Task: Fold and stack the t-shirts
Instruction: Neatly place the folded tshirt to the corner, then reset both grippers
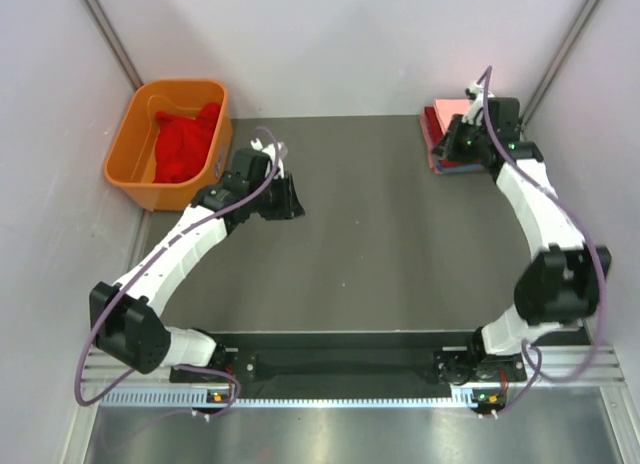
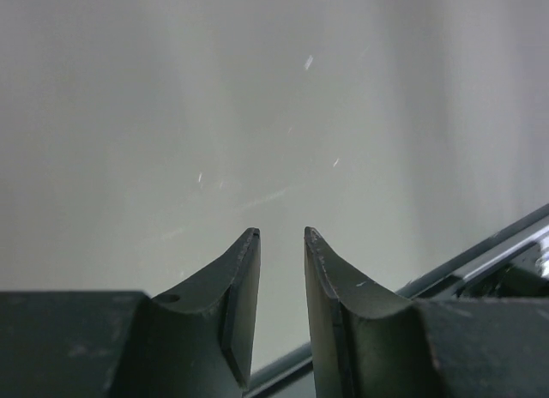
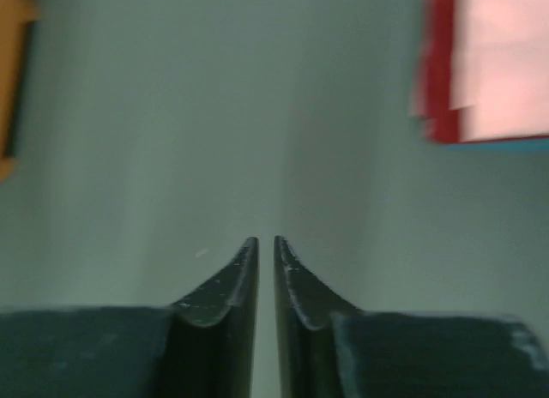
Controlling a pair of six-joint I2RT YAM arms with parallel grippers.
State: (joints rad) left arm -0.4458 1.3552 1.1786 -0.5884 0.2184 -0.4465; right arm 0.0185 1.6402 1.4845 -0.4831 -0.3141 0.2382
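1. The right gripper (image 3: 266, 241) has its two black fingers drawn almost together. Only a thin slit shows between the tips, and nothing is in it.
2. In the right wrist view, which is blurred, these fingers point across bare grey table surface. The stack of folded t-shirts (image 3: 480, 63) lies up and to the right of the tips, clear of them.
3. The left gripper (image 2: 281, 235) has its black fingers plainly apart, with an empty gap between them. Only the table surface and a strip of metal rail (image 2: 480, 256) lie beyond.
4. From above, the right arm reaches to the far right corner with its wrist hanging over the stack. Whether the fingers touch the cloth cannot be told from there.
5. The stack's top layer is a salmon-pink cotton t-shirt folded into a rectangle (image 1: 447, 112). A red folded t-shirt (image 1: 428, 126) peeks out beneath it along the left edge. A thin blue layer (image 1: 447, 168) shows at the bottom, but what it is cannot be told.
6. The left arm stretches to the far left part of the dark grey table (image 1: 400, 254), with its gripper near the tub but apart from it.
7. The orange plastic tub (image 1: 130, 149) sits at the far left corner. A crumpled red t-shirt (image 1: 188, 142) lies heaped inside it, unfolded.
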